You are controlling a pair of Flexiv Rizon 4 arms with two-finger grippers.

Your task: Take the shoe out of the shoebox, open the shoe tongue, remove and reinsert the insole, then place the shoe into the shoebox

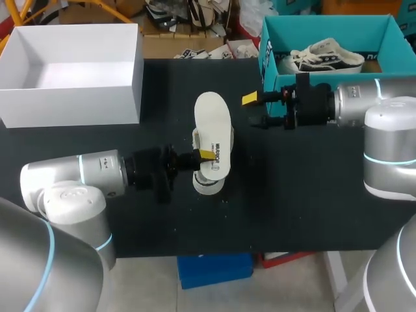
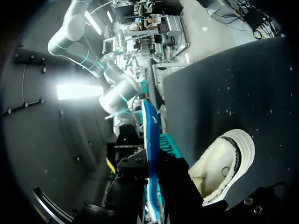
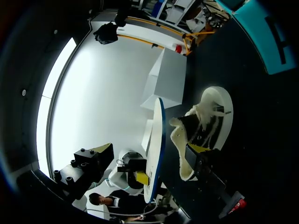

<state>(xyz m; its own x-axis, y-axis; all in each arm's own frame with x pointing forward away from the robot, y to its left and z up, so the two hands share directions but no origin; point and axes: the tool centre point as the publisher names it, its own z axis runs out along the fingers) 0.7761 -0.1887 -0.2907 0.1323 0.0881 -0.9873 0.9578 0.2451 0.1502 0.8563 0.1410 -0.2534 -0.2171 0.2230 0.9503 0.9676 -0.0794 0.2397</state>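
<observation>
My left claw [image 1: 205, 156] grips the insole [image 1: 213, 123] lengthwise just above the shoe [image 1: 207, 185]; right claw [image 1: 255, 110] spread, empty, farther off.

Left pincer [image 2: 152, 189] grips blue-edged insole [image 2: 149, 135], seen edge-on, w/ 1 white shoe [image 2: 224, 165] lying just beside it on dark tabletop [image 2: 224, 84].

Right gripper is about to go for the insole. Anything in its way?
Nothing visible. Only bare table lies between the open right gripper and the insole, which the left gripper holds above the shoe.
</observation>
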